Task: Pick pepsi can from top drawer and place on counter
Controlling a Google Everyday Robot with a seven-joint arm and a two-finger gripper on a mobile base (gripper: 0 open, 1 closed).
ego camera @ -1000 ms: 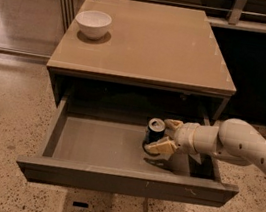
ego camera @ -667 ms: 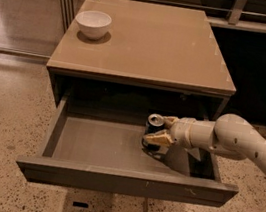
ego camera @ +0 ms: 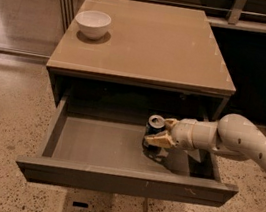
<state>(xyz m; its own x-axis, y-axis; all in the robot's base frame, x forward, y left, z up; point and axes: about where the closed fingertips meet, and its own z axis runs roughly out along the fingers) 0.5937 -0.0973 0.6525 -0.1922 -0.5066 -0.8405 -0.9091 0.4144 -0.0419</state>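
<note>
The pepsi can (ego camera: 153, 129), dark blue with a silver top, stands upright in the right half of the open top drawer (ego camera: 96, 143). My gripper (ego camera: 159, 132) reaches in from the right on a white arm. Its tan fingers (ego camera: 157, 140) are closed around the can's sides, one in front and one behind. The can's base is near the drawer bottom; I cannot tell if it touches. The tan counter (ego camera: 154, 40) lies above and behind the drawer.
A white bowl (ego camera: 92, 22) sits on the counter's back left corner. The drawer's front panel (ego camera: 125, 180) juts out over the speckled floor (ego camera: 3, 122). Dark railing and wall stand behind and to the right of the cabinet.
The gripper has closed in around the can and shifted slightly up and left. The can's top sits a little higher than a second ago.
</note>
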